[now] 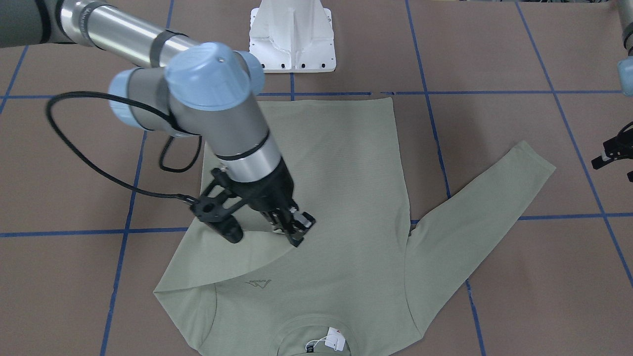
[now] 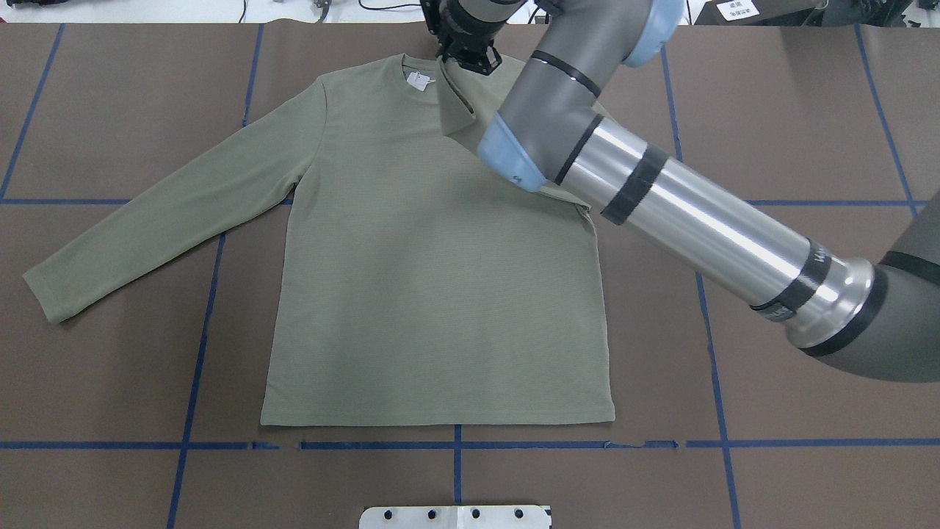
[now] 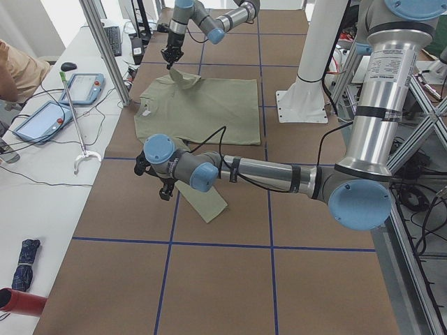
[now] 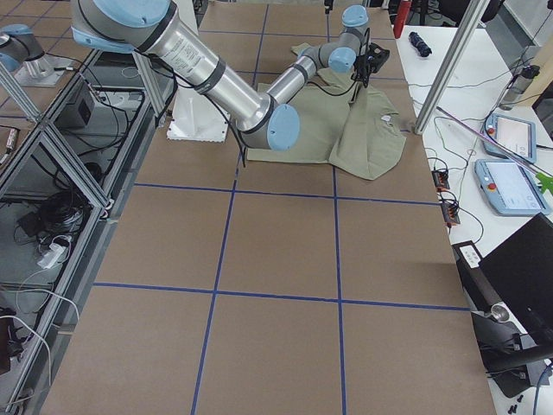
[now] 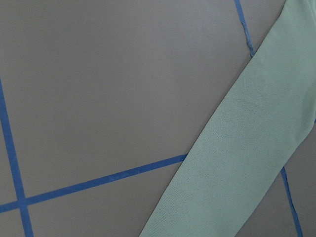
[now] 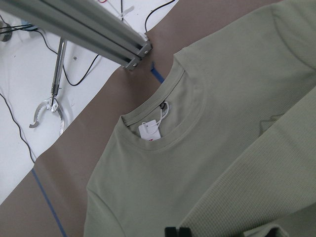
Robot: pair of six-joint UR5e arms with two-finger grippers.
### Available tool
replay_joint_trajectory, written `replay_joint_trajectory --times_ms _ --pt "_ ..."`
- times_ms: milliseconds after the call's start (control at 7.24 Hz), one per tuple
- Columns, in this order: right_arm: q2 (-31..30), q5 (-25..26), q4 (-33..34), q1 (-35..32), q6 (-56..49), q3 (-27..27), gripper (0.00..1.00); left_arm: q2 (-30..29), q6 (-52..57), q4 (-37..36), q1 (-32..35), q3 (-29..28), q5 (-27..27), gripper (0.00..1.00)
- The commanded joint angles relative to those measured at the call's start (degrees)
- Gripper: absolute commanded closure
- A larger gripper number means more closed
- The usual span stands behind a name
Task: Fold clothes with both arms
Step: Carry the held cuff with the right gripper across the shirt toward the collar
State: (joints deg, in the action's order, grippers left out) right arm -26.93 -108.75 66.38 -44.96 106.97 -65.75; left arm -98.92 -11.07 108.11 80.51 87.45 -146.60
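The sage-green shirt lies flat on the table with its collar away from the robot and a white hang tag at the neck. My right gripper is shut on the cuff of the sleeve on my right side. It holds the cuff lifted and folded over the chest, near the collar. The other sleeve lies spread out to my left. My left gripper hovers beyond that sleeve's cuff; it is wide open. The left wrist view shows only that sleeve.
The white pedestal base stands at the robot's edge of the table, just behind the shirt's hem. Blue tape lines grid the brown table. A black cable loops off my right wrist. Desks with tablets lie past the far edge.
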Motion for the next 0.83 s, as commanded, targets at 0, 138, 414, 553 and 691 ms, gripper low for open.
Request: replay_joint_trajectory --times_ms 0,138,414,553,691 --pt "6.9 9.8 -10.5 8.4 0.5 12.8 1.0 0.3 0.0 0.0 0.0 0.1 0.0 0.0" --pt "10.0 10.9 -12.0 10.7 0.4 16.8 1.0 0.3 0.0 0.0 0.0 0.3 0.0 0.0" --pt "12.5 15.4 -19.3 14.4 0.3 23.7 1.0 0.3 0.0 0.1 0.0 0.3 0.0 0.0" --pt "13.3 15.7 -20.0 14.5 0.2 24.4 1.0 0.3 0.0 0.1 0.0 0.3 0.0 0.0" --pt "13.6 16.4 -22.5 14.6 0.1 26.5 0.92 0.3 0.0 0.1 0.0 0.2 0.0 0.0"
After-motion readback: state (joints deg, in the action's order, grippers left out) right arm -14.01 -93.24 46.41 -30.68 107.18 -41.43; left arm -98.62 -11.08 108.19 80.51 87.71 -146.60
